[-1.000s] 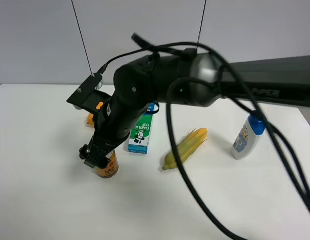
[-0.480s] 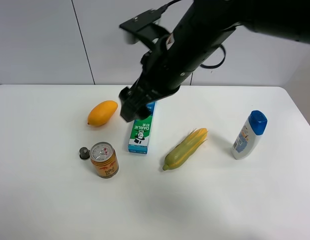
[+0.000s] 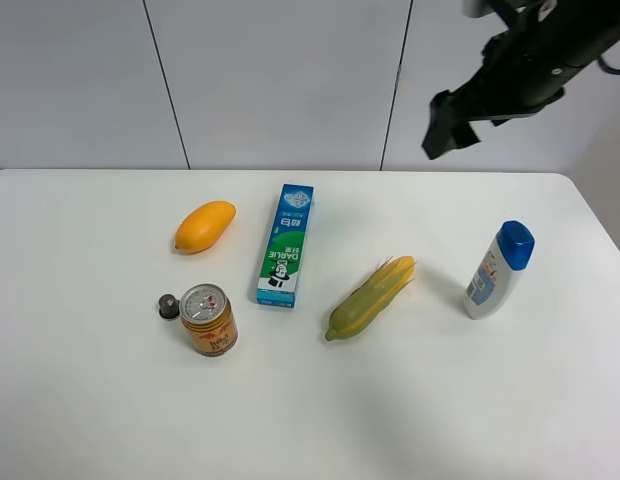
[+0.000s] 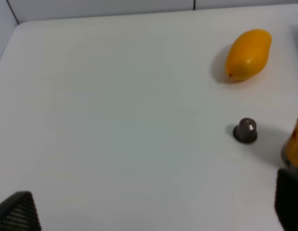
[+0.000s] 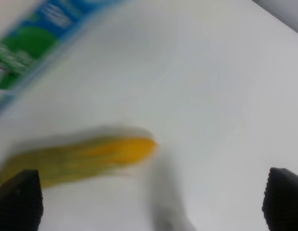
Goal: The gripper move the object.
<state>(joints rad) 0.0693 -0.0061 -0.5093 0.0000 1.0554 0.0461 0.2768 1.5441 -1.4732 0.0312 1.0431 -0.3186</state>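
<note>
The gold-orange can [image 3: 208, 320] with a silver top stands upright on the white table [image 3: 110, 400], left of centre, with nothing holding it. Only its edge shows in the left wrist view [image 4: 295, 144]. My right gripper [image 3: 450, 125] hangs high at the upper right, far from the can. In the blurred right wrist view [image 5: 149, 199] its fingers are wide apart and empty. My left gripper [image 4: 154, 211] is open and empty, low over the table to the left of the can. It does not show in the exterior view.
A small dark cap [image 3: 168, 305] sits just left of the can. A mango [image 3: 204, 226] lies behind it. A green-blue toothpaste box [image 3: 287, 245], a corn cob [image 3: 370, 298] and a white bottle with a blue cap [image 3: 498, 270] lie to the right.
My right arm has risen from the can and swung up and to the right, out over the back right corner. The can stays standing by the cap.
</note>
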